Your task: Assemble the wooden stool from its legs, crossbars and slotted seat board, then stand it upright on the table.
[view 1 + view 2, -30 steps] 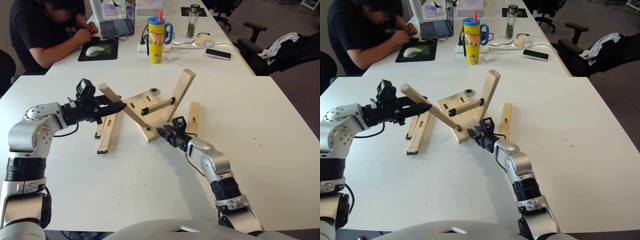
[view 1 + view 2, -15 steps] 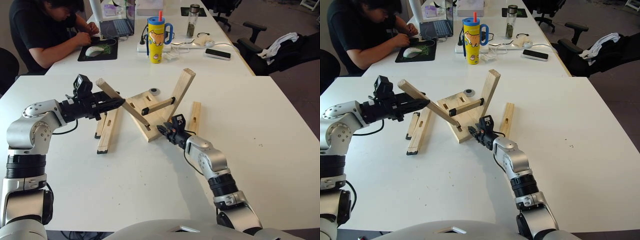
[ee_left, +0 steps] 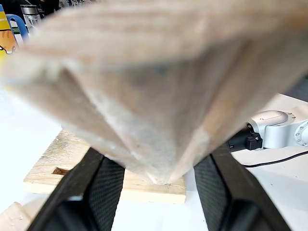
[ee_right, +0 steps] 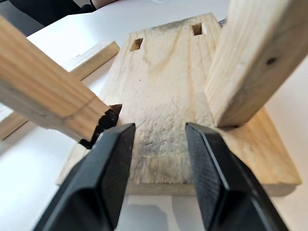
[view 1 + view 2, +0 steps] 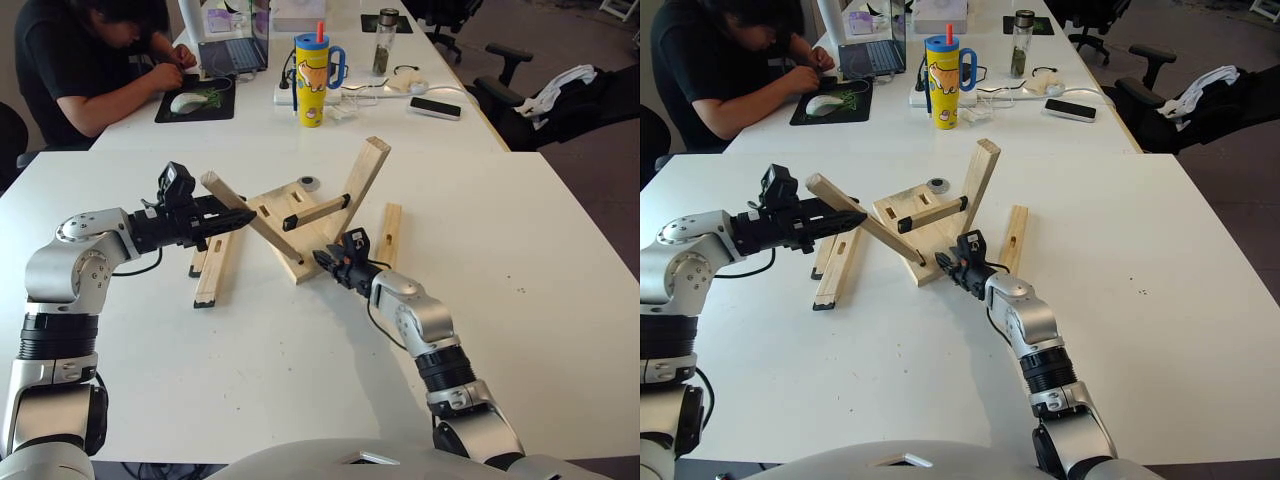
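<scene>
Your left gripper (image 5: 236, 214) clamps a tilted leg (image 5: 256, 222), low end at a slot of the board (image 5: 312, 246) mid-table. Right gripper (image 5: 326, 262), fingers parted, sits at the board's near edge, probably to steady it.

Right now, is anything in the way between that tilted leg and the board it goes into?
Nothing visible. The leg, held by the left gripper, meets the board at its near corner. The right gripper, open, sits beside that joint, not in it.
</scene>
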